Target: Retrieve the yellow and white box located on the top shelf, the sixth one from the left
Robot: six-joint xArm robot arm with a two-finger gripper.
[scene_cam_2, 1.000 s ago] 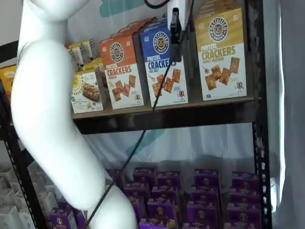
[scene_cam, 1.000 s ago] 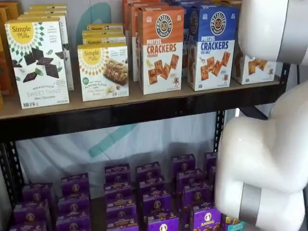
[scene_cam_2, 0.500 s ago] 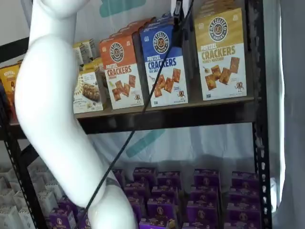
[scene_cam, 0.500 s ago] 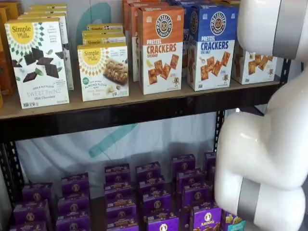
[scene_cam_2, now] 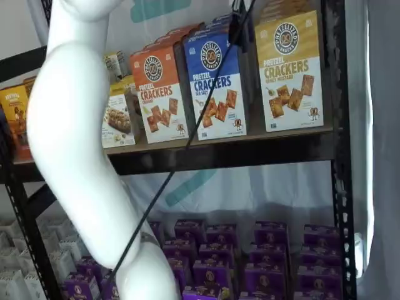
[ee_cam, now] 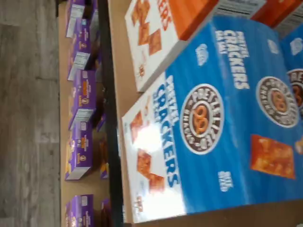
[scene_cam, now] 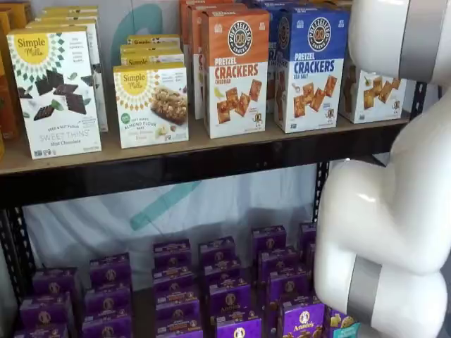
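The yellow and white box (scene_cam_2: 289,69) stands upright at the right end of the top shelf (scene_cam_2: 250,142), yellow top with a round black logo, white below with brown crackers. In a shelf view only its lower white part (scene_cam: 371,95) shows, behind my white arm. My gripper (scene_cam_2: 238,26) hangs from the view's top edge as a black shape with a cable beside it. It sits in front of the blue box's top, left of the yellow and white box. No gap between the fingers shows and they hold nothing that I can see. The wrist view does not show the yellow and white box.
A blue Pretzel Crackers box (scene_cam_2: 215,87) (ee_cam: 222,137) and an orange-topped one (scene_cam_2: 159,94) (scene_cam: 236,70) stand left of the target. White Simple Mills boxes (scene_cam: 56,88) are farther left. Purple boxes (scene_cam: 176,282) fill the lower shelf. My white arm (scene_cam: 394,211) blocks the right side, and a black upright (scene_cam_2: 337,125) stands right of the target.
The gripper has risen, so less of its black fingers shows below the top edge. The arm has shifted slightly. No box has moved.
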